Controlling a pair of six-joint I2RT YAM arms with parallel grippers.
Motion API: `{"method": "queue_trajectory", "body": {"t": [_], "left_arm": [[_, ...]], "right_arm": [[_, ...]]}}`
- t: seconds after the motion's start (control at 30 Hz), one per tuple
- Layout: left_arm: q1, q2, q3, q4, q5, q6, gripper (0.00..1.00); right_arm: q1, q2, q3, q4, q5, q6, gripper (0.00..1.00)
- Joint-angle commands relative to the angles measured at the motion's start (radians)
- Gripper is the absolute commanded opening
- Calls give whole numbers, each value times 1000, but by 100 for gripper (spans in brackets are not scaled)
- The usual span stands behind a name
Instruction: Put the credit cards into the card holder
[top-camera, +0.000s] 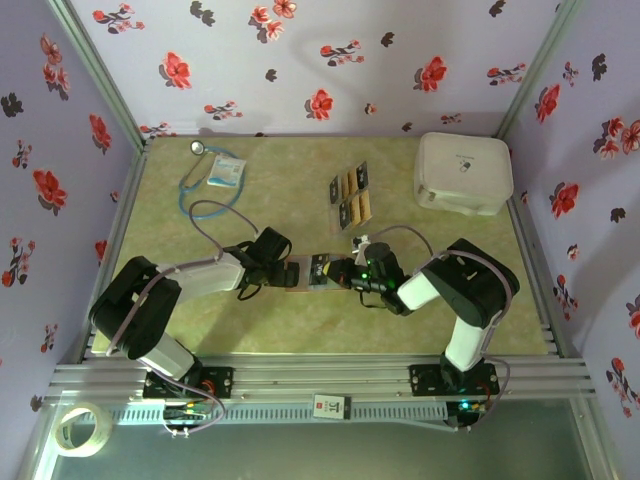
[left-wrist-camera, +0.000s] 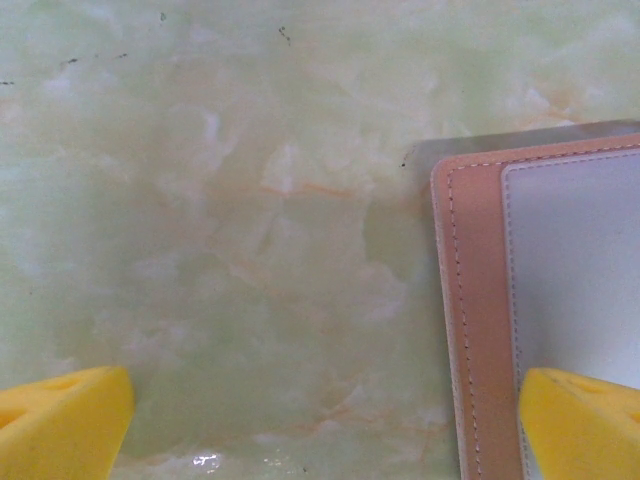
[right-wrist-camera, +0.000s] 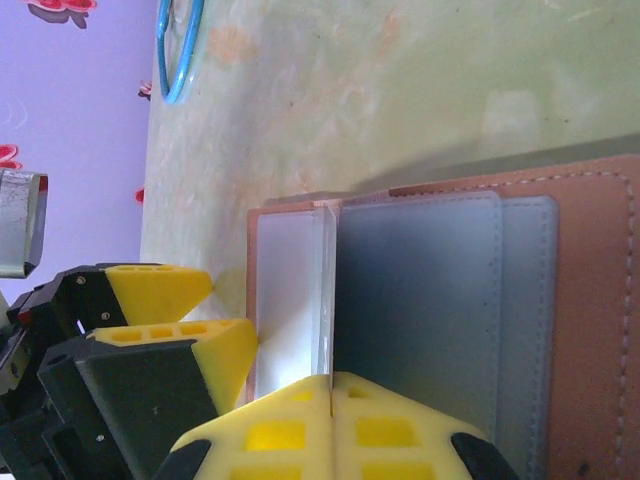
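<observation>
The reddish-brown card holder (top-camera: 306, 278) lies open on the table between my two grippers. My right gripper (right-wrist-camera: 331, 385) is shut on the edge of a dark credit card, which it holds over the card holder (right-wrist-camera: 590, 300). My left gripper (left-wrist-camera: 322, 412) is open and low over the table. Its right fingertip (left-wrist-camera: 580, 420) rests on the pale inner pocket at the card holder's (left-wrist-camera: 470, 300) left end. The left gripper's yellow fingers (right-wrist-camera: 165, 290) also appear in the right wrist view. The other credit cards (top-camera: 352, 197), dark and yellow-orange, lie in a group farther back on the table.
A big white rounded case (top-camera: 463, 172) stands at the back right. A blue stethoscope (top-camera: 203, 183) and a small packet (top-camera: 226, 170) lie at the back left. A tape roll (top-camera: 80, 428) sits outside the frame rail at the near left.
</observation>
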Motion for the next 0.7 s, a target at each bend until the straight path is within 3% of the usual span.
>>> {"method": "queue_trajectory", "body": {"t": [0.0, 0.67], "left_arm": [[3, 12, -7, -20, -18, 22, 100], [3, 14, -7, -15, -18, 23, 100]], "right_arm": [[7, 17, -17, 19, -7, 5, 0], [7, 31, -20, 10, -16, 11, 0]]}}
